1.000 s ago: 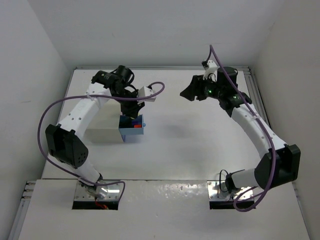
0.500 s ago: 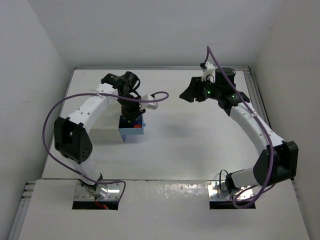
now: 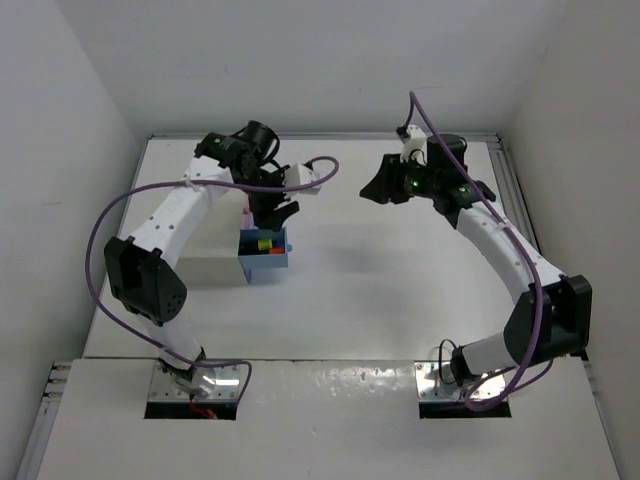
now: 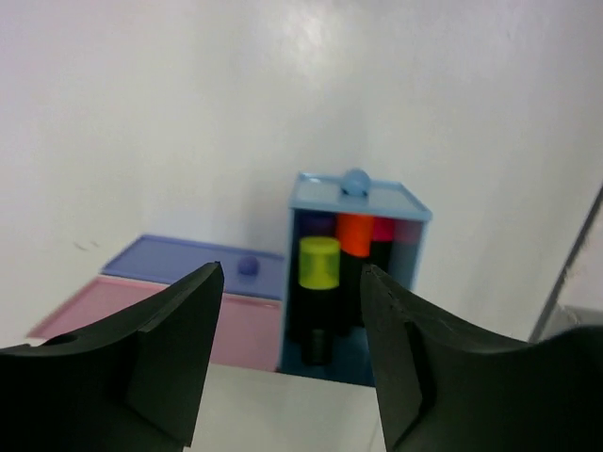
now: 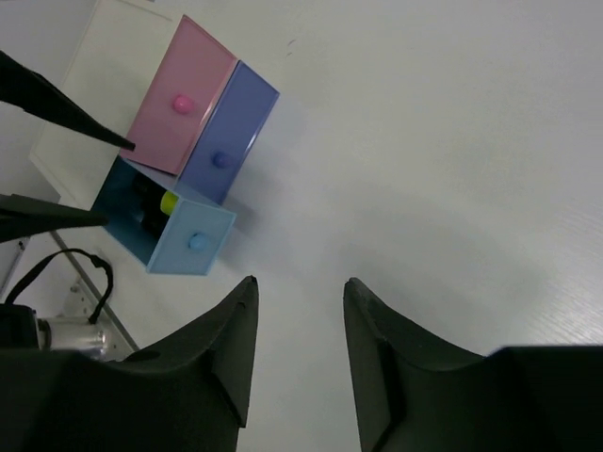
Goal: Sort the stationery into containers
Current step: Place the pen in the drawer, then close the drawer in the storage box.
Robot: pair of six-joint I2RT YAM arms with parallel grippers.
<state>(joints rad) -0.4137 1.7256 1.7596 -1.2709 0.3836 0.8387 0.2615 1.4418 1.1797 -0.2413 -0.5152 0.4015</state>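
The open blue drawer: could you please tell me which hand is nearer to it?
Left. The left hand hovers close above the open blue drawer; the right hand is far to its right.

Soft focus all through the left wrist view. Cropped at 6 o'clock there: left fingers, covering the near corners of the pink drawer and the base of the blue drawer. Cannot count the highlighters; dark below the caps. Cropped at 6 o'clock in the right wrist view: right fingers. Clipped at 9 o'clock: left fingers. Too small from above to sort the blue drawer's contents.
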